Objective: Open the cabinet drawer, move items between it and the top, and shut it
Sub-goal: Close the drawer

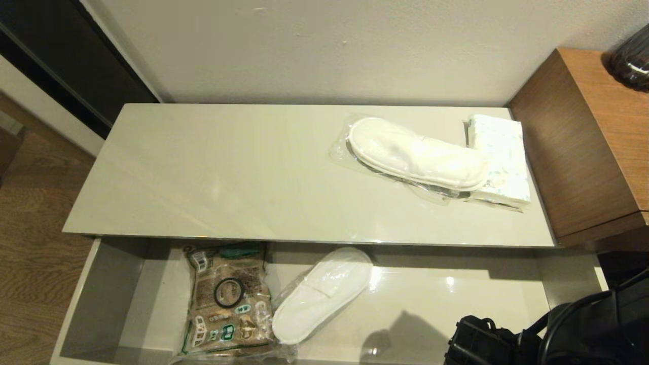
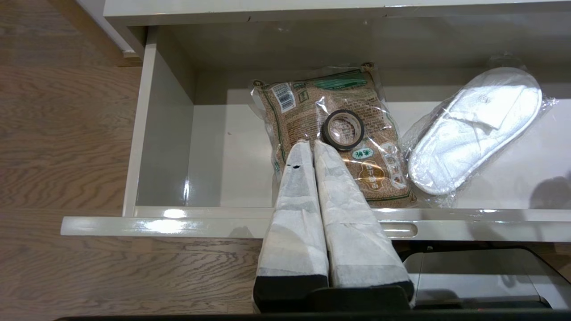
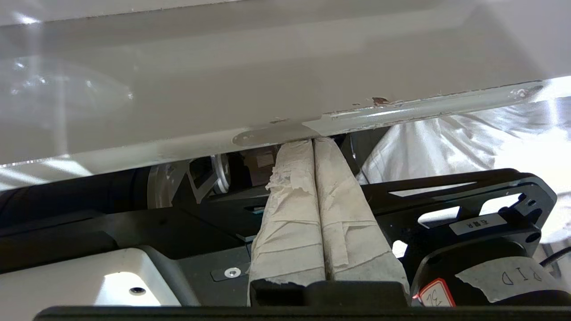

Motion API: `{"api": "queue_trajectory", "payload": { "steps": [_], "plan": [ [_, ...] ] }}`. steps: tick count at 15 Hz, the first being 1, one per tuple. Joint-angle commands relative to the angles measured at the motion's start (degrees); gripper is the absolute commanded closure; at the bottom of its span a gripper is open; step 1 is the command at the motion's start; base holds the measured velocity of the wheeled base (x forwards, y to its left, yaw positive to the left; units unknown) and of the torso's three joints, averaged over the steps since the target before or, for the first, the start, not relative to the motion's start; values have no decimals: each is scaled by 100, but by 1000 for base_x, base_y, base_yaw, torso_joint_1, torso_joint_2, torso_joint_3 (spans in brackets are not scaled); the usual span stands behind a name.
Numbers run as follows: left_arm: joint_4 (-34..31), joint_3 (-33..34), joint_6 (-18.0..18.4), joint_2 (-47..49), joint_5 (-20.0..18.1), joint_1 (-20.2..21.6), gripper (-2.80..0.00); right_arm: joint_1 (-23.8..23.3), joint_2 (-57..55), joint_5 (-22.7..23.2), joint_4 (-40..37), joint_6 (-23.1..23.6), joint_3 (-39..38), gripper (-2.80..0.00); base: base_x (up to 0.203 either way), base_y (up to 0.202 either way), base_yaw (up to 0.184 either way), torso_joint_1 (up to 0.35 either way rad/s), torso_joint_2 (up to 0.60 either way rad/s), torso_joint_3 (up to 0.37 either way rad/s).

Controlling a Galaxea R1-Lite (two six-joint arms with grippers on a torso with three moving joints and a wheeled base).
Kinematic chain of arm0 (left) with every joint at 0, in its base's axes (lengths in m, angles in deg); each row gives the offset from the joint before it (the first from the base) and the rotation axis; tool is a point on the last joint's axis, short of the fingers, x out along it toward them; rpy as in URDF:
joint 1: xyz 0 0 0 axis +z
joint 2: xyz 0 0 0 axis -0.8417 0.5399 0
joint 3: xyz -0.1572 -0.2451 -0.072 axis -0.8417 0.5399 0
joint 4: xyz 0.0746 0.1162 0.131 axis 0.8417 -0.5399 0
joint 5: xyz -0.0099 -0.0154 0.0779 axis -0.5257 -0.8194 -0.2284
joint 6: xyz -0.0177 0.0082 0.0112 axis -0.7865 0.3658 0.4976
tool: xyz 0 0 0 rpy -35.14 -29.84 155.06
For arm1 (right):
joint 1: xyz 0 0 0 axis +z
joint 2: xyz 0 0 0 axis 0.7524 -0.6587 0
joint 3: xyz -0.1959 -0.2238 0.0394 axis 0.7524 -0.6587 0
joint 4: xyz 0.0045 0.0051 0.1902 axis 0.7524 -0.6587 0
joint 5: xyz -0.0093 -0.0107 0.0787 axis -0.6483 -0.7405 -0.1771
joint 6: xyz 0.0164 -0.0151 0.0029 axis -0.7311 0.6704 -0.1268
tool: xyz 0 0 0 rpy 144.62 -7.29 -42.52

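Drawer (image 1: 101, 299): pulled open below the top (image 1: 203, 172); stiff, slides.
Slipper (image 1: 319, 296): mid-drawer beside the brown bag (image 1: 225, 304); light, soft, slippery wrap, pinch the heel.
Right hand (image 3: 314, 145): pressed together, empty, under the drawer's front edge.
Left hand (image 2: 312, 149): pressed together, parked.

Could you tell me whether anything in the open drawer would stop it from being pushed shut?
Nothing visible does. The brown bag with its black ring and the wrapped slipper lie flat inside the drawer, below its walls. The right gripper, shut, is at its front edge.
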Motion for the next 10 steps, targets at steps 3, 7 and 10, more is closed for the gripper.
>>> {"api": "queue_trajectory", "payload": {
  "steps": [3,7,10],
  "plan": [
    [0,2,3,7,0,2,0,-175,-47,-197,-85,14,346,0,0,0,0,0,0,0],
    [0,-5,3,7,0,2,0,-604,-136,-282,-342,91,1102,0,0,0,0,0,0,0],
    [0,2,3,7,0,2,0,-1101,-255,-320,-962,193,2336,0,0,0,0,0,0,0]
  ]
}}
